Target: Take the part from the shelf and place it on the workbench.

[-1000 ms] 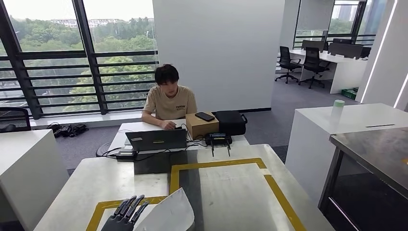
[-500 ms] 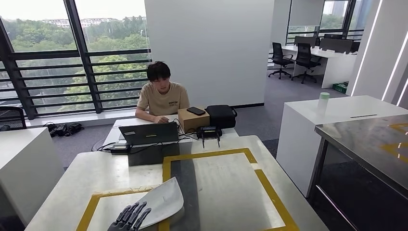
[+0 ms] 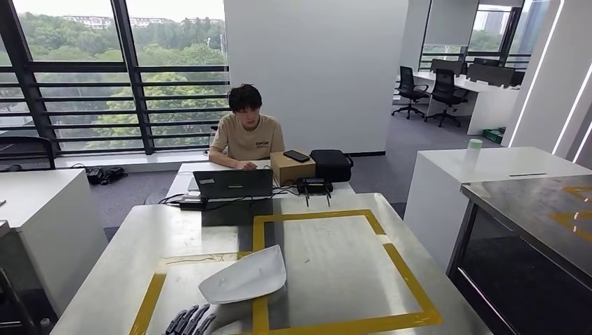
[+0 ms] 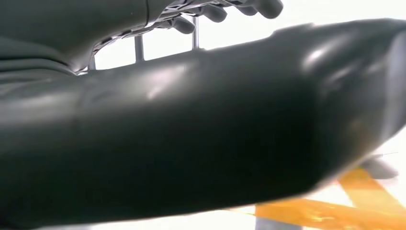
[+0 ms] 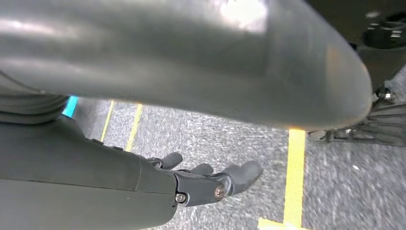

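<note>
No legible text. Person's shirt (image 3: 249, 142) carries a small chest print, too small to read.

Office: desks w/ chairs (image 3: 447, 88), laptop (image 3: 233, 184).

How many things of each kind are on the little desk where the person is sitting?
Laptop: 1
Cardboard box: 1
Phone, lying on top of the box: 1
Black bag: 1
Black controller: 1
Power brick: 1
Total: 6
</note>
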Robot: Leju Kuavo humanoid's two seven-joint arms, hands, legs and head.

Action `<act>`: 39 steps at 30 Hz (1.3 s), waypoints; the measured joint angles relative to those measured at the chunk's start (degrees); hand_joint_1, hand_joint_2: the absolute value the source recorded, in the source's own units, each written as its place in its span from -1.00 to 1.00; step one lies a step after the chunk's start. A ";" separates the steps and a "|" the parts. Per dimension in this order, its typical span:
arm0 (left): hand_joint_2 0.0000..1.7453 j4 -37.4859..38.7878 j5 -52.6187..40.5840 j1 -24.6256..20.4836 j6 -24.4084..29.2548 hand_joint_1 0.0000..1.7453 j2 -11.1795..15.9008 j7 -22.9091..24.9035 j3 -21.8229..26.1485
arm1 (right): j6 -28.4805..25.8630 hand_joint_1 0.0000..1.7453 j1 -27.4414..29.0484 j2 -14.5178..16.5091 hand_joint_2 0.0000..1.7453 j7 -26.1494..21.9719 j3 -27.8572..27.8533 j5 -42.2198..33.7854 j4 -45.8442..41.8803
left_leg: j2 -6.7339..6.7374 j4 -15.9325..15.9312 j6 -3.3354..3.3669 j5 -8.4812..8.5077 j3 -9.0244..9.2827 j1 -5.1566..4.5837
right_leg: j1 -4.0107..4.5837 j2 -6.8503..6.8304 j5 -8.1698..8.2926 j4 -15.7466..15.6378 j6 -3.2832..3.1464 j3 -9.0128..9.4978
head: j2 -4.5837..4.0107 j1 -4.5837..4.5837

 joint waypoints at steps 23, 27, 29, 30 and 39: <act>-1.00 1.03 0.40 0.27 -0.24 -1.00 0.20 -0.85 0.00 | 0.48 -1.00 -0.38 -0.14 -1.00 -0.16 -0.02 -0.39 -0.07 | -0.07 5.48 -4.59 -1.99 0.66 1.63 | 0.63 -0.39 6.98 -7.20 -2.03 1.76 | 0.01 -0.12; -1.00 0.98 0.30 0.09 -0.44 -1.00 -0.03 -0.84 0.00 | 0.48 -1.00 -0.22 -0.06 -1.00 -0.29 -0.03 -0.47 -0.12 | -0.07 0.46 -2.28 -3.36 2.79 0.52 | 0.09 -0.32 9.28 -7.30 -0.12 0.99 | 0.01 0.01; -1.00 1.08 0.24 -0.01 -0.55 -1.00 -0.08 -0.83 0.00 | 0.48 -1.00 -0.11 0.08 -1.00 -0.26 -0.04 -0.48 -0.10 | 0.22 0.45 -0.94 -1.97 1.70 0.31 | -0.28 -0.23 7.62 -6.28 0.47 0.12 | -0.03 0.03; -1.00 1.10 0.20 -0.05 -0.58 -1.00 -0.13 -0.83 0.00 | 0.53 -1.00 -0.03 0.15 -1.00 -0.25 -0.05 -0.49 -0.10 | 0.36 0.40 -0.44 -1.14 0.90 0.32 | -0.34 -0.19 4.94 -4.19 0.57 -0.75 | -0.05 0.05; -1.00 1.73 -0.09 0.07 -1.59 -1.00 -0.30 -0.14 0.00 | 1.11 -1.00 -0.32 0.20 -1.00 -0.31 -0.07 -0.91 -0.11 | 0.56 0.62 -0.11 6.01 -7.34 -0.64 | 1.98 -0.03 -1.79 -1.86 -1.88 10.25 | -0.01 0.17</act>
